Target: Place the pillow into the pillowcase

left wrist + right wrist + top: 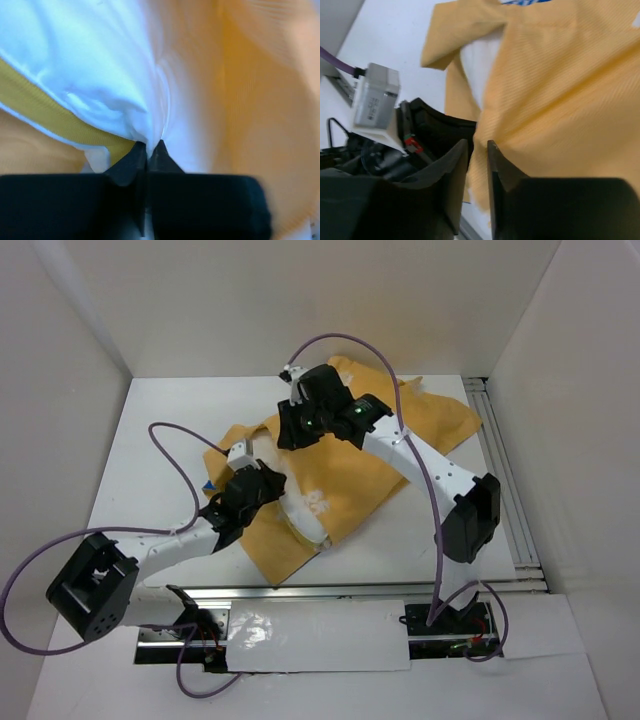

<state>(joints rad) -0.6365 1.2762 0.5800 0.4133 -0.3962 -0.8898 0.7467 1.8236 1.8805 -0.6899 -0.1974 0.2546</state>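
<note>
- Left pincer (148,145): the jaws are pressed together on a pucker of the pillow (100,60), and the white cloth creases toward the tips. A yellow band (50,117) runs along the pillow's edge just beside them.
- Pillow: it lies at mid-bench, covered by the pillowcase (340,485). In the top view only a curved white patch shows at the near side of the sack, just right of the left pincer.
- Pillowcase: it lies orange-yellow side outward, crumpled and spread from the bench centre toward the far right. A faint white print sits close to the exposed pillow patch. A small blue corner (208,485) peeps out at its left edge.
- Right pincer (478,145): the jaws are drawn narrow, with orange-yellow cloth in the slit between them and folds of the pillowcase falling away to the right. In the top view it stands over the far-left part of the sack, farther from the bases than the left pincer.
- Grey camera block (375,97): it sits on the left arm's wrist and shows in the right wrist view near the right pincer.
- Bench (150,430): white, bearing the pillowcase and both arms' bases at its near edge.
- Purple cables (170,455): one loops from each arm.
- Metal rail (505,500): it runs along the bench's right side.
- White walls (300,300): they enclose the bench on the left, right and far sides.
</note>
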